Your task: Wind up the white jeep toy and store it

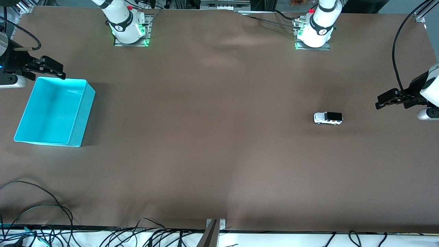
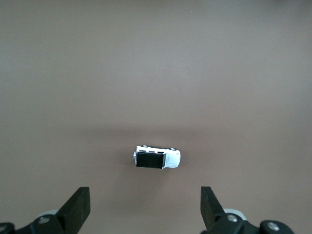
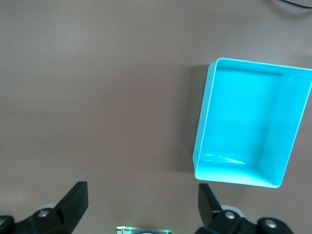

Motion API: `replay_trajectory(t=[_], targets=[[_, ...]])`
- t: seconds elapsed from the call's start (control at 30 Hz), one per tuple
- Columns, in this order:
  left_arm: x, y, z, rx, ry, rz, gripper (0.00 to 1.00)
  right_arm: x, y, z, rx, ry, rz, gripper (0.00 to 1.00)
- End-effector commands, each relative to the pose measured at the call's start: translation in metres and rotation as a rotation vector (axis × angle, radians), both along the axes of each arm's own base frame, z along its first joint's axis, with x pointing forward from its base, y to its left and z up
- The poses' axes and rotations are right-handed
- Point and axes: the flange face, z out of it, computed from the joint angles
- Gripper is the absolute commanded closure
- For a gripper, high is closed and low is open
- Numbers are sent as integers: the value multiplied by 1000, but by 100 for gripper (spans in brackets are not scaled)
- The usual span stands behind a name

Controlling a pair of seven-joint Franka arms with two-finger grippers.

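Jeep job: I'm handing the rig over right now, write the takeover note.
Left gripper: jaws open, empty, in the air at the left arm's end of the table, beside the jeep.
Right gripper: jaws open, empty, at the bin's edge farthest from the front camera.
Jeep: on its wheels on the table toward the left arm's end, untouched.
Bin: at the right arm's end, empty.
Done: nothing.
Left: grasp the jeep, wind it, put it in the bin.

White jeep toy (image 1: 328,118) upright on table (image 1: 219,144)
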Motion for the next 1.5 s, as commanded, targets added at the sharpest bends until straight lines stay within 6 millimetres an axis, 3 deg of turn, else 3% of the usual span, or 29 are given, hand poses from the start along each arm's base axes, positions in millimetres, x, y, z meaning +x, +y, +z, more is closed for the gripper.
replay_trajectory(t=[0.0,1.47], targets=[[-3,0,0,-9,5,-14,0,3,-1,5,8,-10,-1,0],[0,-2,1,-7,3,-11,0,4,0,7,8,-17,4,0]])
